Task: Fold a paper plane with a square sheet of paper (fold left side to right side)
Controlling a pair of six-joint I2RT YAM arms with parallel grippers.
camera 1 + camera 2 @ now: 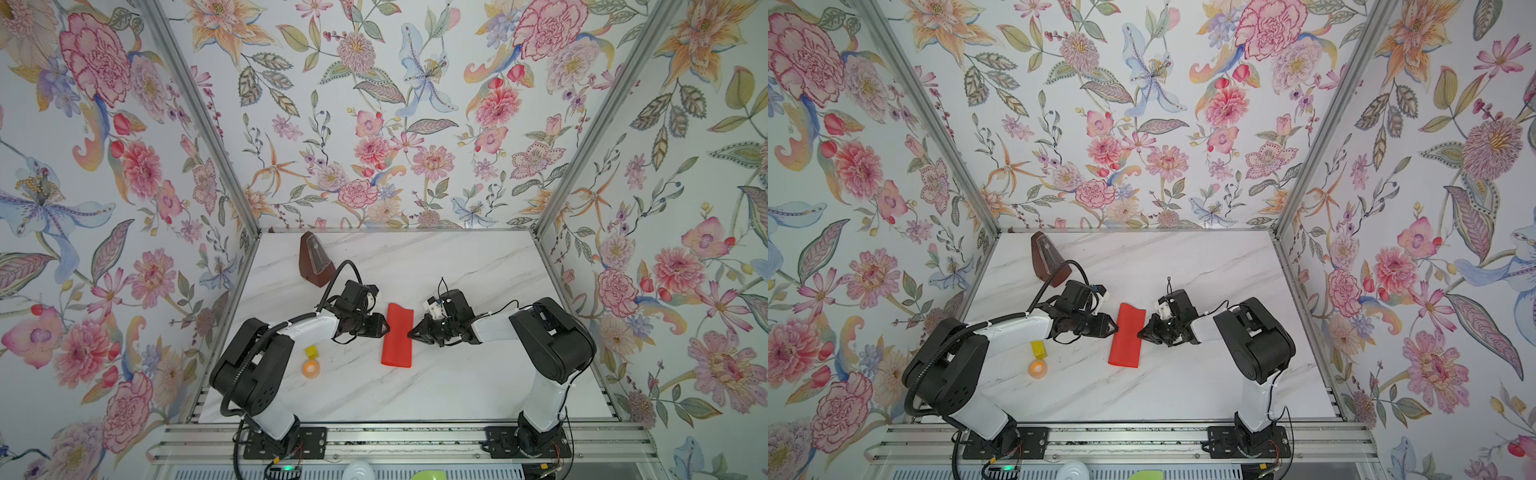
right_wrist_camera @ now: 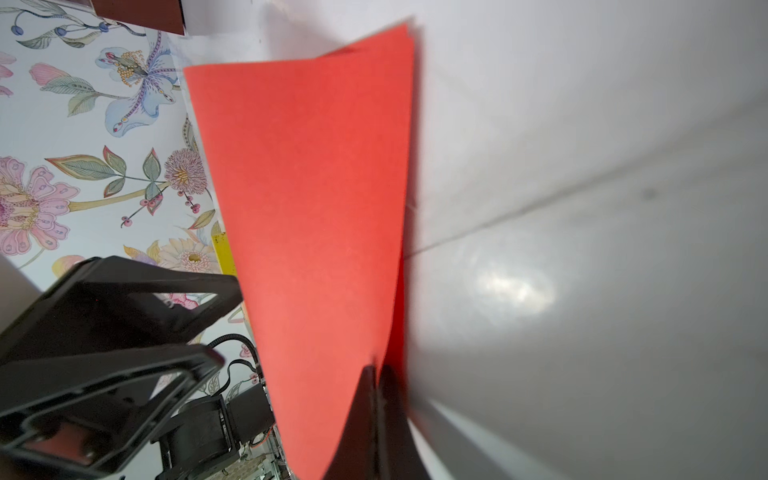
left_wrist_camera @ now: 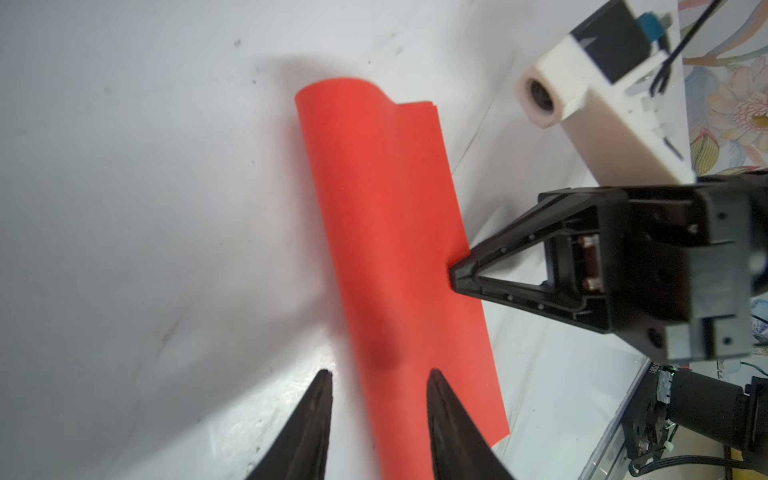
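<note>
The red sheet of paper (image 1: 397, 336) lies mid-table, doubled over left to right, its left side a loose bulge rather than a crease. The right tool (image 1: 412, 332) is pinched together on the stacked right edges. The left tool (image 1: 385, 329) sits at the bulge, jaws apart. If the right tool drags, the edges could slip out of line, and uneven pressing could set a crooked crease. The glossy white marble table (image 1: 457, 270) probably lets paper slide. Floral walls (image 1: 374, 124) enclose it, with a metronome (image 1: 314, 259) far left and a yellow block (image 1: 312, 352) and tape ring (image 1: 311, 368) near left.
</note>
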